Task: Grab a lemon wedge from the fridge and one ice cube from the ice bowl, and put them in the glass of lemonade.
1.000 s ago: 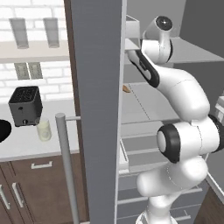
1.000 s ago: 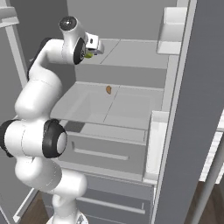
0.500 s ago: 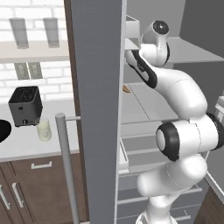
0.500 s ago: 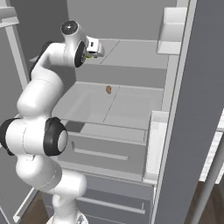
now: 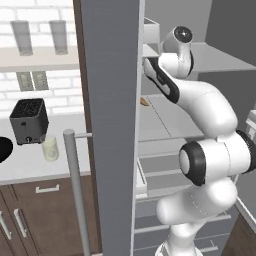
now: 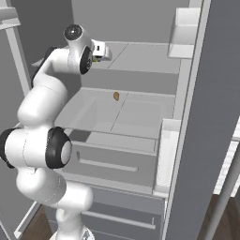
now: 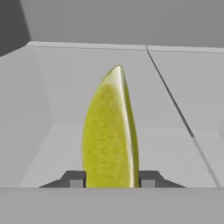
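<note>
Ice bowl point(image 5: 4, 149) cut by left edge; lemon wedge point(image 7: 111, 131) base behind tool point(image 7: 111, 178)

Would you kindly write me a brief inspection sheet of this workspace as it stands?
Surface: pale grey fridge shelf.
Job's things: lemon wedge stands between the finger tips; fridge open; glass of lemonade on the counter, in front of the toaster; ice bowl at the left edge.
Clutter: small brown food item on the lower shelf.
Hand: finger tips flank the wedge, touching it.
Cables: nothing seen.
Surroundings: two tall glasses on a wall shelf.
</note>
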Controlling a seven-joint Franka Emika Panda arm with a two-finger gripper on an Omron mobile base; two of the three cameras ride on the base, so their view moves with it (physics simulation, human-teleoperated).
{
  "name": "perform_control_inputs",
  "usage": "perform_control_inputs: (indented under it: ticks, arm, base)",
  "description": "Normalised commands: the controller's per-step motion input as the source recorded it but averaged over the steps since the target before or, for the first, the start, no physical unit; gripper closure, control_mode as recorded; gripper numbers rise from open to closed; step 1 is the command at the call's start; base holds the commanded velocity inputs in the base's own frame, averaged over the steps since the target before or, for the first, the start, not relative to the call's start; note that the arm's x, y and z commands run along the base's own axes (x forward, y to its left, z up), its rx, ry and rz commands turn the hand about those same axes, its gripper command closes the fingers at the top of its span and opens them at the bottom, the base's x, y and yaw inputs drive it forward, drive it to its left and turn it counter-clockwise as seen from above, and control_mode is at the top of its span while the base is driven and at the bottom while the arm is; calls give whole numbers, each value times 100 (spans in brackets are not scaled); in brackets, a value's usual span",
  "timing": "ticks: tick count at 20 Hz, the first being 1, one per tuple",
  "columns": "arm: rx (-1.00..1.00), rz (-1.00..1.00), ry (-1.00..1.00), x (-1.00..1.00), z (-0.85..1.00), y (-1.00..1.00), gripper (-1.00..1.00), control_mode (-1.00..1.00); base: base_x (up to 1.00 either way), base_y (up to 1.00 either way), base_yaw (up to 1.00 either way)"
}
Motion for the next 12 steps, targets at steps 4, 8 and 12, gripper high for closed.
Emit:
perform_control_inputs:
  ticks: [4, 8, 12]
  arm:
    - [0, 0, -18, -82, 0, 0, 100, -100]
    - [5, 0, -43, -100, 8, 0, 100, -100]
    - [9, 0, -25, -100, 2, -2, 100, -100]
  base:
    - [0, 0, 0]
    - [0, 0, 0]
    - [0, 0, 0]
